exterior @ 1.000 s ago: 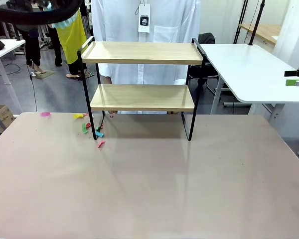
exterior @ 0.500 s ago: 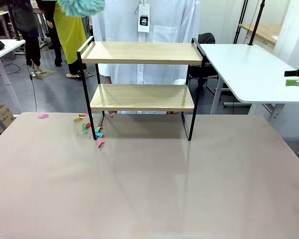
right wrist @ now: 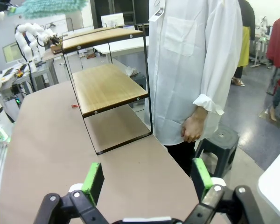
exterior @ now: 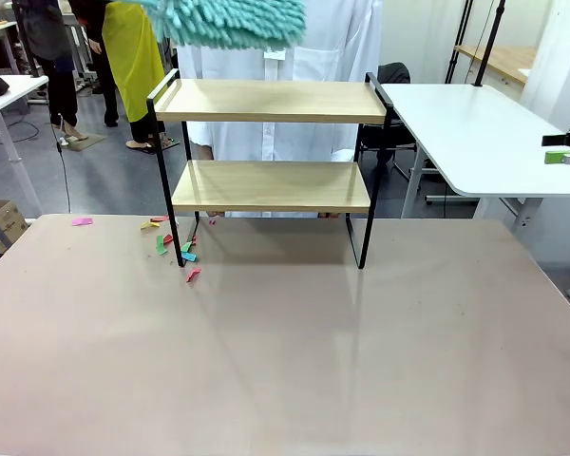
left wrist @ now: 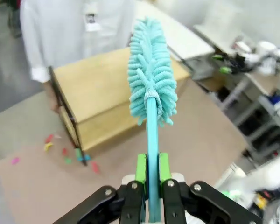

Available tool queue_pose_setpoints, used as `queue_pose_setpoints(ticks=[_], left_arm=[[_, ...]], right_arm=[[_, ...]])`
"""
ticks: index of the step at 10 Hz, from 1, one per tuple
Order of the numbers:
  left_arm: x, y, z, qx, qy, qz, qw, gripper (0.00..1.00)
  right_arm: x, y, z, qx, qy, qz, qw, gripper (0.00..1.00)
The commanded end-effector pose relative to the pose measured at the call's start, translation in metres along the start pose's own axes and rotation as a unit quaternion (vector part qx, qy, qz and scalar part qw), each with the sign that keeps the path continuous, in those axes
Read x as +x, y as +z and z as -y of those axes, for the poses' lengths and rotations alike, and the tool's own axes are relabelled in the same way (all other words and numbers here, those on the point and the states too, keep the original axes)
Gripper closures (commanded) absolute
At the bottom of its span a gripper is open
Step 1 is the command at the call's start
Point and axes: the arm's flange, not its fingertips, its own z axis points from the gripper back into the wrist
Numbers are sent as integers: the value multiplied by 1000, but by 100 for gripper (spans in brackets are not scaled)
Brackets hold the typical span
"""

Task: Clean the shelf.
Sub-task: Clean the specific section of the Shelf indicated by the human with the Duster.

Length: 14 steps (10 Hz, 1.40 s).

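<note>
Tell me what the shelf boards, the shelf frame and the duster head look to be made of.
Shelf boards: light wood or wood-look laminate, matte, with faint grain. Shelf frame: thin black bars, likely painted metal. Duster head: teal fluffy strands, probably chenille microfibre.

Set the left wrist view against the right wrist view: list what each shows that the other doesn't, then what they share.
Left wrist view, not the right: the left tool shut on the teal handle of the duster. Right wrist view, not the left: the right tool, open and empty, and a black stool beside the person. Shared: the shelf, the duster's fluffy head above it, the person's white coat, the table.
</note>
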Motion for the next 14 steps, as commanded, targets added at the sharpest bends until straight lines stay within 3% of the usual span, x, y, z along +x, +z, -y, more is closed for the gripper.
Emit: queue_pose_setpoints(ticks=[1, 3, 7, 11, 14], left_arm=[[-9, 9, -16, -101, -46, -41, 993, 87], [-17, 10, -20, -159, -94, -74, 980, 87], [-47, -14, -19, -145, -155, -169, 962, 87], [-108, -73, -21, -124, -168, -251, 945, 87], [-132, -102, -26, -120, -169, -275, 939, 87]], right_arm=[[3, 0, -2, 0, 2, 0, 1000, 0], [3, 0, -2, 0, 2, 0, 1000, 0], [3, 0, -2, 0, 2, 0, 1000, 0], [3, 0, -2, 0, 2, 0, 1000, 0], [3, 0, -2, 0, 2, 0, 1000, 0]])
